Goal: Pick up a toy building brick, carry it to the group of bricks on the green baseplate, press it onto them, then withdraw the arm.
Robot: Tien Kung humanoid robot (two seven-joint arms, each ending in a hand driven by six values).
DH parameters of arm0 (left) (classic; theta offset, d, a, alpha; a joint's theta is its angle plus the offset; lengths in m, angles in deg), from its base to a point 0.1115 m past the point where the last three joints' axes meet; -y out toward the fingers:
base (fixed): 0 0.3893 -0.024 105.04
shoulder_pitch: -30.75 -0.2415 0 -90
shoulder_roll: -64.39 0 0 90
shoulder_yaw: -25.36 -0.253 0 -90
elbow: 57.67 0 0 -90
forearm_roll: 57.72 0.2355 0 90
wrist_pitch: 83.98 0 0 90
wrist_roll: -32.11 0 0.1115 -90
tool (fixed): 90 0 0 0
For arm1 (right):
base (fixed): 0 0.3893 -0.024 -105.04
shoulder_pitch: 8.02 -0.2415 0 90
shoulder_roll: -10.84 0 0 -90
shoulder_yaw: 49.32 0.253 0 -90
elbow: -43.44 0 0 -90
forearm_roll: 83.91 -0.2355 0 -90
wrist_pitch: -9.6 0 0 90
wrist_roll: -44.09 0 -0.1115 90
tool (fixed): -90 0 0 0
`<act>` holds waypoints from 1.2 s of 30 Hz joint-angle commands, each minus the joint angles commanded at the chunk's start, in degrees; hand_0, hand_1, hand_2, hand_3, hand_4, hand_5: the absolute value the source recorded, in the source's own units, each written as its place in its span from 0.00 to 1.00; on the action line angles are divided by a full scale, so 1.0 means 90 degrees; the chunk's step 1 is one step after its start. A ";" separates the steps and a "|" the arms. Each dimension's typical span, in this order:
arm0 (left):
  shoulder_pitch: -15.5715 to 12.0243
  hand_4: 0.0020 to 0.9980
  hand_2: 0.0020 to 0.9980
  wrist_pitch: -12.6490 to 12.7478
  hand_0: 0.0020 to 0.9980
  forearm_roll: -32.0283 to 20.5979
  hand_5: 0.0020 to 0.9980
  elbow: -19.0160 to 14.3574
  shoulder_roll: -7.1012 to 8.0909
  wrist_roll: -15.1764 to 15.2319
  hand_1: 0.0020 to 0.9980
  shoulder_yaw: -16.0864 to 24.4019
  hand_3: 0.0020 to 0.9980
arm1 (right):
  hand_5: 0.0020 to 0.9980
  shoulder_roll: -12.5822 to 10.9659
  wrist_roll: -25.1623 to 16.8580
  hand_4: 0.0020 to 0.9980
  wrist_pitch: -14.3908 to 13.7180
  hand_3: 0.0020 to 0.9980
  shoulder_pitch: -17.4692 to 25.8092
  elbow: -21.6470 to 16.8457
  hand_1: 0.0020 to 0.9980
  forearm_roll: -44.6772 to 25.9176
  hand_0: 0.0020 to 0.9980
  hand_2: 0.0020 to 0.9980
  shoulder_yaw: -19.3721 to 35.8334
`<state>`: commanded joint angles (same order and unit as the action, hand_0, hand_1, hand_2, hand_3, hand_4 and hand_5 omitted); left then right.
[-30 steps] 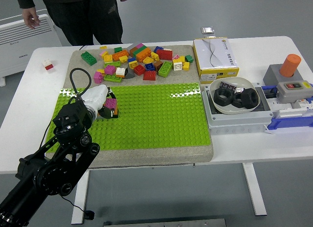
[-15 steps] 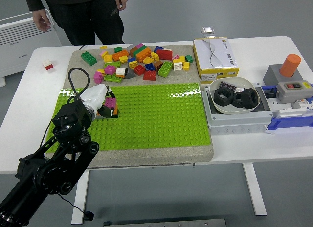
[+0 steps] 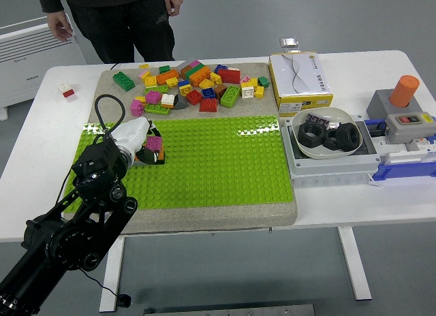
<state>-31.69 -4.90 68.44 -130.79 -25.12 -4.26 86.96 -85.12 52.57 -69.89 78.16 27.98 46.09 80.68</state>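
My left hand [image 3: 146, 148] rests on the left end of the green baseplate [image 3: 225, 159], its black fingers curled around a pink brick [image 3: 156, 144]. The brick sits on a small cluster with an orange piece [image 3: 152, 154] under it, low on the plate. The white wrist cover and black forearm hide the near side of the cluster. I cannot tell whether the pink brick is seated on the studs. Behind the plate, a loose pile of coloured bricks [image 3: 197, 88] lies on the grey mat. The right arm does not show.
A green brick [image 3: 123, 80] lies apart at the mat's back left and a small red-and-white brick [image 3: 67, 90] on the table. At right are a yellow box [image 3: 300, 74], a bowl of black nuts [image 3: 327, 133] and an orange cylinder [image 3: 405, 91]. A person [image 3: 122, 23] stands behind.
My left hand and the pink brick have hardly moved. The person at the far side has shifted their hands a little.
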 joint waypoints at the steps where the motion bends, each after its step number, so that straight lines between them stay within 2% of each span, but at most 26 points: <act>1: -0.0001 0.57 0.77 0.0002 0.91 -0.0006 0.03 0.0000 0.0000 -0.0002 0.89 0.0002 0.30 | 0.97 0.0001 0.0000 0.71 0.0000 0.70 0.0003 0.0000 0.63 0.0000 0.67 0.68 0.0000; 3: -0.0002 0.57 0.77 0.0005 0.91 -0.0017 0.03 0.0001 0.0001 -0.0004 0.89 0.0006 0.30 | 0.97 0.0003 0.0001 0.71 -0.0001 0.70 0.0009 -0.0001 0.63 0.0000 0.67 0.68 0.0000; 4: -0.0003 0.62 0.77 0.0007 0.91 -0.0020 0.01 0.0000 0.0001 -0.0003 0.90 0.0007 0.35 | 0.97 0.0004 0.0001 0.71 -0.0001 0.70 0.0012 -0.0001 0.63 0.0000 0.67 0.68 0.0000; 21: -0.0001 0.61 0.79 -0.0008 0.91 -0.0061 0.01 0.0006 0.0009 0.0013 0.90 0.0007 0.39 | 0.97 0.0001 0.0005 0.71 -0.0006 0.70 0.0025 -0.0003 0.63 0.0000 0.67 0.68 0.0000; 22: -0.0001 0.54 0.80 -0.0005 0.90 -0.0056 0.02 0.0007 0.0009 0.0014 0.90 0.0009 0.42 | 0.97 0.0002 0.0005 0.71 -0.0005 0.70 0.0024 -0.0004 0.63 0.0000 0.67 0.68 0.0000; 27: 0.0002 0.54 0.80 0.0003 0.90 -0.0058 0.02 0.0006 0.0008 0.0025 0.90 0.0014 0.42 | 0.97 0.0006 0.0006 0.71 -0.0003 0.70 0.0021 -0.0008 0.63 0.0000 0.67 0.68 0.0000; 28: 0.0002 0.40 0.81 0.0006 0.91 -0.0059 0.05 0.0006 0.0007 0.0027 0.91 0.0015 0.47 | 0.97 0.0007 0.0007 0.71 -0.0003 0.70 0.0020 -0.0009 0.63 0.0000 0.67 0.68 0.0000; 36: 0.0002 0.39 0.80 0.0017 0.91 -0.0071 0.04 0.0031 0.0001 0.0030 0.91 0.0020 0.48 | 0.97 0.0010 0.0009 0.71 -0.0004 0.70 0.0025 -0.0010 0.63 0.0000 0.67 0.68 0.0000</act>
<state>-31.67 -4.75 67.81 -130.51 -25.11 -3.99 87.13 -85.02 52.65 -69.93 78.38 27.88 46.09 80.68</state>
